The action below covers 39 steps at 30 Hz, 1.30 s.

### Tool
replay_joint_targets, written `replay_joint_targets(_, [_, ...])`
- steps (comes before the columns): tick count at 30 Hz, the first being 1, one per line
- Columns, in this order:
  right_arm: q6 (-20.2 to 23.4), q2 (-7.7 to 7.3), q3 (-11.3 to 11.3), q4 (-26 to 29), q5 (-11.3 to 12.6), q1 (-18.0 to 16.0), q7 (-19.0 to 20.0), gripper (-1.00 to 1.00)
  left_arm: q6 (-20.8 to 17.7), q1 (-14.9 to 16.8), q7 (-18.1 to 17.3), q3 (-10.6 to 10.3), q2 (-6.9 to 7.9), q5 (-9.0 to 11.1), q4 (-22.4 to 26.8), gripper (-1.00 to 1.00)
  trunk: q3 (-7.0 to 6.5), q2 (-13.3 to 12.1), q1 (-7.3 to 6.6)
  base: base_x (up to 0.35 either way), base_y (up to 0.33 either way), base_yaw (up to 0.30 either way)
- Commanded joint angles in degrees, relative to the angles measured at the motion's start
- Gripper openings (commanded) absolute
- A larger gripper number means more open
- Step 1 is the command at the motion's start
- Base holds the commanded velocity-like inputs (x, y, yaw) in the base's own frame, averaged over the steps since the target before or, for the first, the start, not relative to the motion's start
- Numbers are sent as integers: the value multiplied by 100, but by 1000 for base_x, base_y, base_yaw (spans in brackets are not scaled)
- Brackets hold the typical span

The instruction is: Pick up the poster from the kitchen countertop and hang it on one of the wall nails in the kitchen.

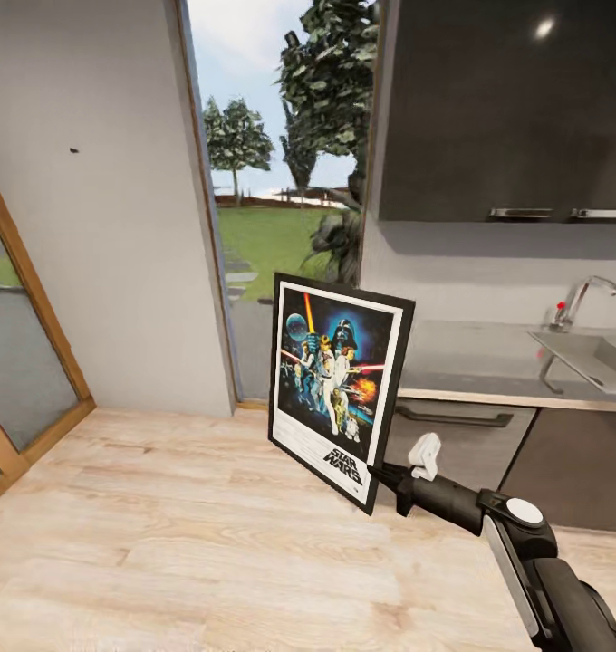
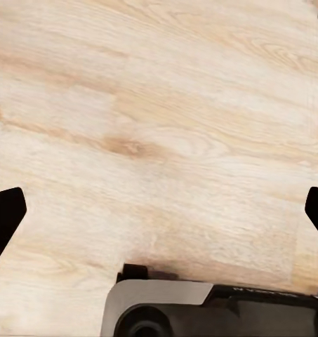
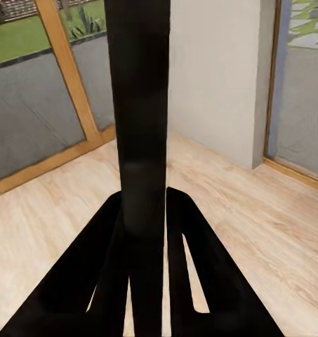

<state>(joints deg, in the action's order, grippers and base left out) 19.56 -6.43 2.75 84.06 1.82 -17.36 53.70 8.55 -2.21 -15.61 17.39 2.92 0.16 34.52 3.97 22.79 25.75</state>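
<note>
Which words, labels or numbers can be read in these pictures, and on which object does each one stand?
"STAR WARS": on the white lower border of the poster, held in the right gripper with its jaws shut on the frame's right edge, near the lower corner.
Small lines of print left of that title: too blurred to read.
Nothing else readable appears on the cabinets, wall or floor.

Pale matt wood-grain floor [image 1: 163, 543], brushed grey metal countertop [image 1: 471, 362], seemingly glossy dark wall cabinet [image 1: 507, 109].

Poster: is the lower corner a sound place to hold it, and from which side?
Workable. The right gripper pinches the poster at its lower right corner, coming from the counter side. The frame is thin and flat, so the fingers close across its edge; a mid-side grip would likely steady it better.
</note>
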Motion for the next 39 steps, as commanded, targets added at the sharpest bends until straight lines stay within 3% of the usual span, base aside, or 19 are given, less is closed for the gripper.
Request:
replay_joint_targets(1, [56,1,3,5,29,-5,18,-100,5,2,-38,19,-2,1,2,100,17,13,4,0,293,213])
replay_joint_targets(20, [56,3,-2,5,22,-5,18,-100,-2,1,-30,19,-2,1,2,100,127,13,4,1,293,206])
replay_joint_targets(39, [56,1,7,5,36,-5,26,-100,-2,1,-30,19,-2,1,2,100,133,13,4,83,299,18])
